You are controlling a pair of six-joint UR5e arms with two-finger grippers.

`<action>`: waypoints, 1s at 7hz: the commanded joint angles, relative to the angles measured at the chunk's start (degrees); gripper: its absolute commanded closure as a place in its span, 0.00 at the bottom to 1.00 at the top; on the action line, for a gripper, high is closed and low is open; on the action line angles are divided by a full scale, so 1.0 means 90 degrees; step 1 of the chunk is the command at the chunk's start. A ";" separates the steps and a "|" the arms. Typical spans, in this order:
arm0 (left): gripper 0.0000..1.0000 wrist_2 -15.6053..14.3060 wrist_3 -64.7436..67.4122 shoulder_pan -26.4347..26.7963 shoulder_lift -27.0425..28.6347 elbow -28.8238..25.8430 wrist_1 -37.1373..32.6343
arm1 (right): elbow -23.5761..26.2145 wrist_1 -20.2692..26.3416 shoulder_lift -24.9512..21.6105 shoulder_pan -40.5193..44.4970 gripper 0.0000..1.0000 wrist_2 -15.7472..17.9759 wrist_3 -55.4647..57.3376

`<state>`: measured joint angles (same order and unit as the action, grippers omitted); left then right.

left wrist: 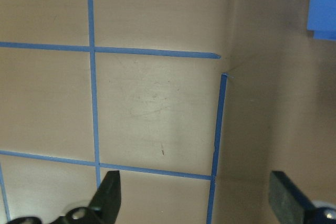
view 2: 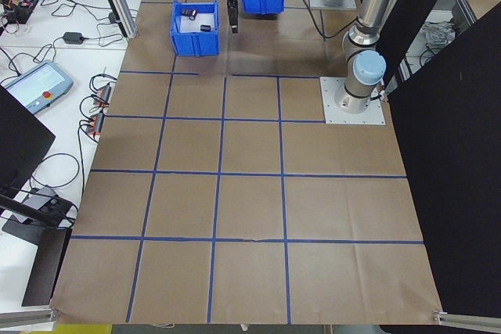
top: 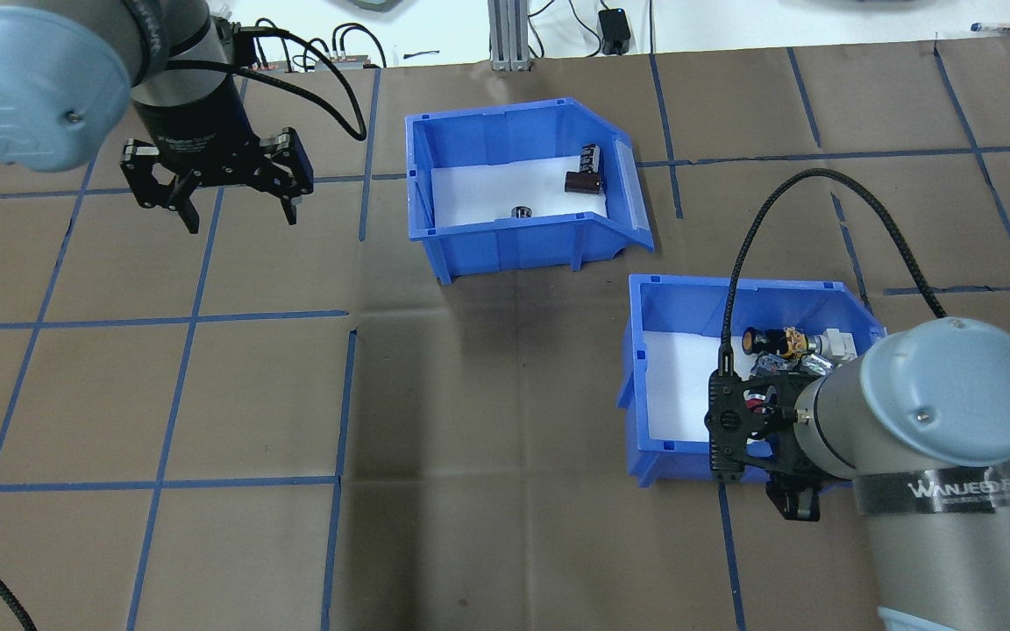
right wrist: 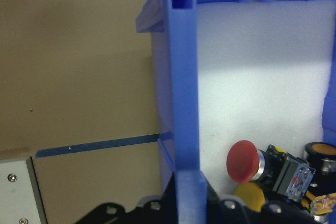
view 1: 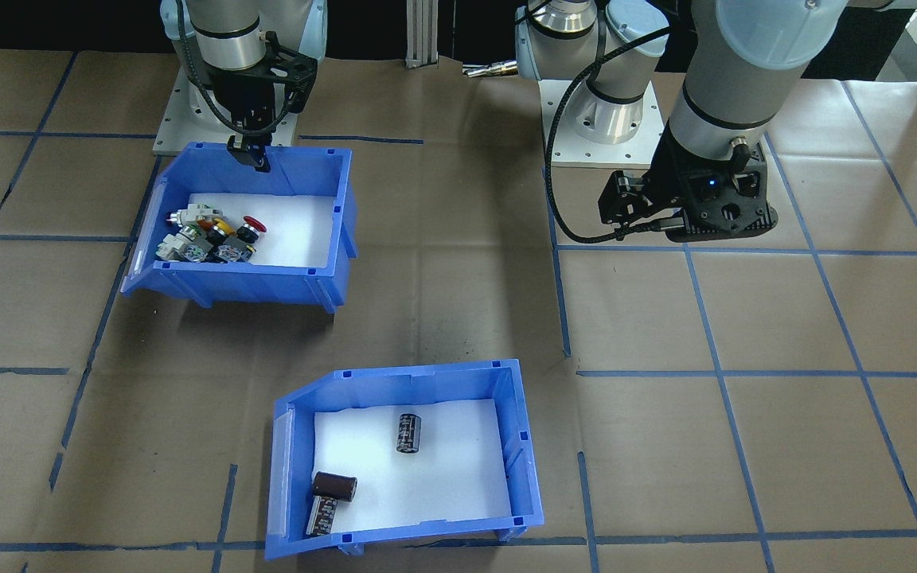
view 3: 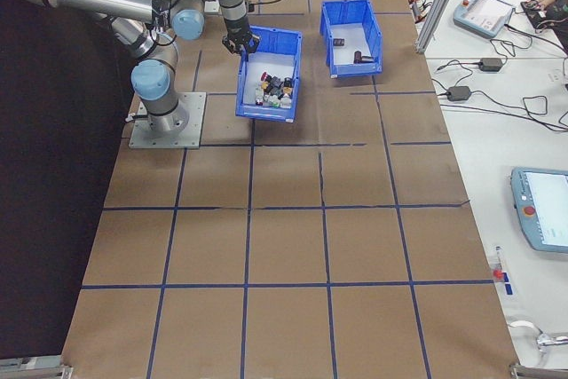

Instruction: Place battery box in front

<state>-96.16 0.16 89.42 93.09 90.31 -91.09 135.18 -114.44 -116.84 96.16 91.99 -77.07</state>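
The battery box [view 1: 395, 380] is a blue bin with a white liner and three dark cells [view 1: 408, 433]. It stands at the far side of the table from the robot, about central from side to side. A second blue bin [view 1: 236, 278] with coloured push-button switches [view 1: 212, 235] sits nearer the robot's right side. My right gripper [view 1: 251, 153] is shut on that bin's near wall [right wrist: 184, 77], which runs between its fingers. My left gripper [top: 238, 210] hangs open over bare brown paper, well left of the battery box, its fingers [left wrist: 110, 192] holding nothing.
Blue tape lines grid the brown paper table. Both arm base plates [view 1: 594, 151] sit at the robot's edge. An aluminium post [top: 509, 35] stands at the far edge behind the battery box. Cables and pendants lie on the side bench [view 3: 497, 86].
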 commanded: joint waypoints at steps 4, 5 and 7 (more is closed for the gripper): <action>0.00 0.0264 -0.0673 -0.0023 -0.0987 0.0775 0.0316 | -0.0526 -0.1161 0.1554 0.2222 1.00 0.0569 0.1832; 0.00 0.0322 -0.0663 -0.0023 -0.0930 0.0786 0.0355 | -0.0760 -0.1162 0.1837 0.2622 1.00 0.0647 0.2105; 0.00 0.0323 -0.0741 -0.0023 -0.0872 0.0825 0.0345 | -0.0841 -0.1928 0.2443 0.3112 1.00 0.0863 0.2235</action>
<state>-93.35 -6.33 89.21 84.76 97.50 -87.96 128.19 -127.45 -97.99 121.58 98.88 -57.89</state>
